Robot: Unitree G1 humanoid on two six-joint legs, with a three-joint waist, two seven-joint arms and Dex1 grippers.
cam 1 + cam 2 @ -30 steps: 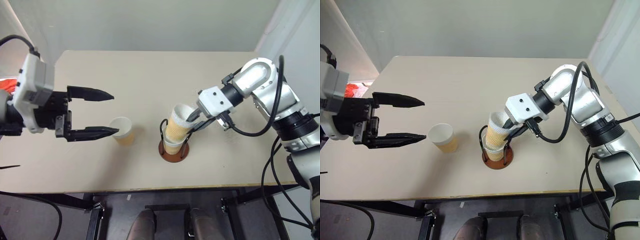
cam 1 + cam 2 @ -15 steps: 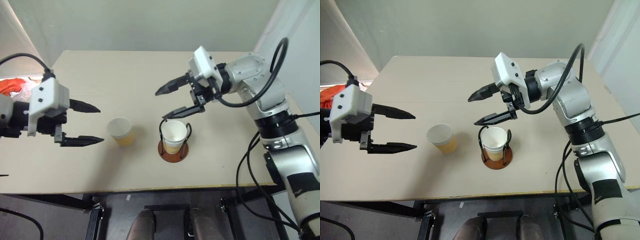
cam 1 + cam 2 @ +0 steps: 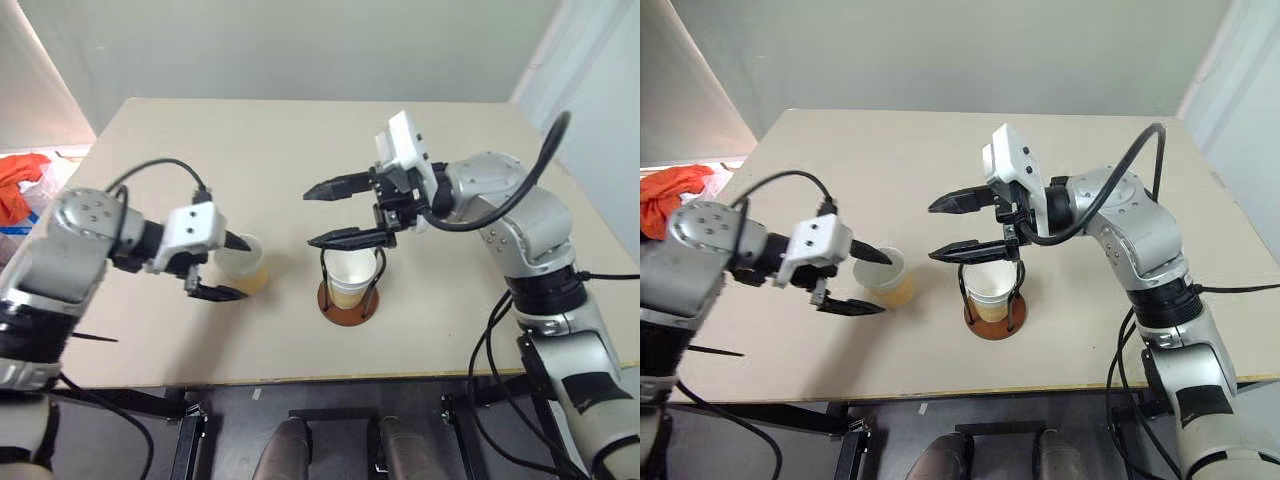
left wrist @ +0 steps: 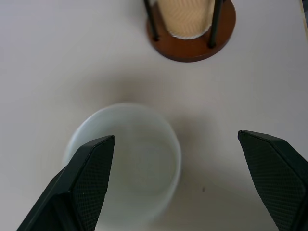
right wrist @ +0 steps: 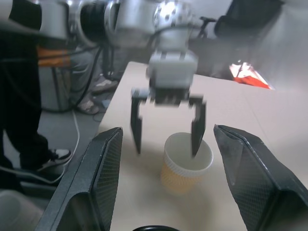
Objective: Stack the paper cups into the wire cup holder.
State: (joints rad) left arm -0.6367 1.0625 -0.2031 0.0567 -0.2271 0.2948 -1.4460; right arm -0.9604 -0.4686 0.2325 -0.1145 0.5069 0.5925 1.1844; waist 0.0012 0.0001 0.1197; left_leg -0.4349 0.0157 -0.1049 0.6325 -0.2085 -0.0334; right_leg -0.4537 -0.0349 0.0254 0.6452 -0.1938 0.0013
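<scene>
Left fingers straddle the loose cup; right fingers hang spread above the filled holder.

Left of the wire cup holder [image 3: 348,292], the left gripper [image 3: 231,268] has its black fingers spread wide, one over the loose paper cup [image 3: 244,264] mouth and one on its near side; whether either touches the rim I cannot tell, and the far finger hides part of the rim. This cup is tapered, tan and ribbed outside, white inside, upright on the pale matte worktop [image 3: 300,150]. The holder's round reddish-brown base and thin black wire loops enclose the nested cups [image 3: 352,272], their lower walls partly hidden by the wires. Just above the holder, the right gripper [image 3: 318,214] has its fingers parted, pinching nothing.
</scene>
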